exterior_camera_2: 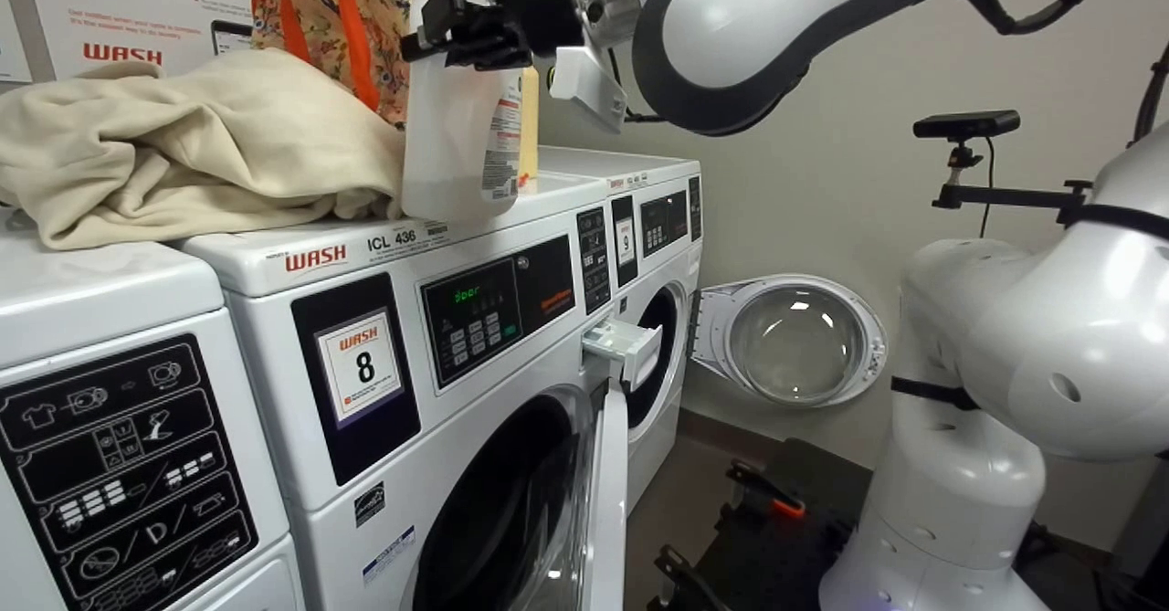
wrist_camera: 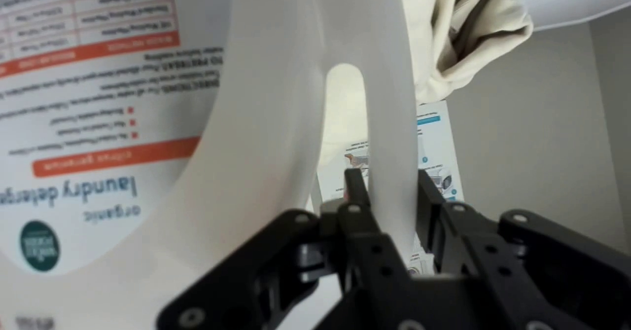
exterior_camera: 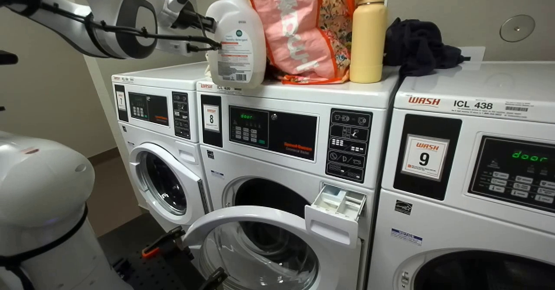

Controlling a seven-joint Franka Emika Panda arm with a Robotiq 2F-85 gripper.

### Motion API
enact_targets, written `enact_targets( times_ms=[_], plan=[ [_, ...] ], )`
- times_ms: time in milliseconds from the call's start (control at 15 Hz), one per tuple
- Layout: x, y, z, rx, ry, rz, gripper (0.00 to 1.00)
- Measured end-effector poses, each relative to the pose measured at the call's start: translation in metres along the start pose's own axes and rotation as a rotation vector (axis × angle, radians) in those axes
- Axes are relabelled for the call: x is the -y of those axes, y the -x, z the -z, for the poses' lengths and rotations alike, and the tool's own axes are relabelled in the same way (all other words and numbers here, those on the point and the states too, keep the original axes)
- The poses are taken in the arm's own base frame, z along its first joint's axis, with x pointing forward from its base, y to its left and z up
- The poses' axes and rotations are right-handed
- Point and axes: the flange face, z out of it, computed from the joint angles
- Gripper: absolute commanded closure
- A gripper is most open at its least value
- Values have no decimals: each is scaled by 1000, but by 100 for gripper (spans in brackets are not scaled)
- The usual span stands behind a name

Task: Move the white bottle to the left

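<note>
Claw (wrist_camera: 391,182) around handle (wrist_camera: 391,108) of translucent white bottle (exterior_camera: 240,38)

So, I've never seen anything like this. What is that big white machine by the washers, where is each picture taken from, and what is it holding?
That is a jointed white robot arm, ending in a black two-fingered gripper. Two pictures were taken from outside the robot, at different spots; the close-up was taken from its wrist. There you can see the gripper closed on the handle of a large white plastic laundry-detergent jug. Whether the jug is lifted, I can't tell.

On top of the white front-loading washing machines are a pink bag with orange trim, a tall pale-yellow bottle, a crumpled dark cloth and, in an exterior view, a rumpled beige cloth.
</note>
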Motion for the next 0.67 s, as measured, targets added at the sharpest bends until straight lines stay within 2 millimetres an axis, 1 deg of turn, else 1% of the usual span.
enact_targets(
  times_ms=[333, 533, 667],
  plan=[
    [19, 2, -17, 4, -88, 7, 93],
    [30, -12, -27, -1, -129, 12, 93],
    [35, -13, -39, 12, -152, 6, 93]
  ],
)
